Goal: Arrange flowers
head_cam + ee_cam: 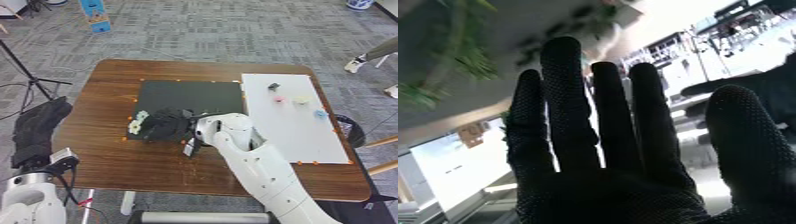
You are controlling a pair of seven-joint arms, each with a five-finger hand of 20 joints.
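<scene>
My right hand (169, 124) is over the near left part of the black mat (191, 92), beside white flowers (135, 128) at the mat's left edge. In the right wrist view the right hand (607, 192) is open, its fingers straight and spread a little, with green foliage (476, 62) beyond them. My left hand (43, 125) is mostly closed off the table's left edge; in the right wrist view the left hand (758, 85) appears farther off. On the white board (298, 132) lie a pink flower (279, 99), a pale yellow flower (302, 100) and a blue flower (321, 114).
A small dark object (274, 86) sits near the white board's far end. Orange markers line the mat and board on the brown table (107, 100). A black tripod (33, 77) stands left of the table, and a dark bin (349, 131) is beyond its right edge.
</scene>
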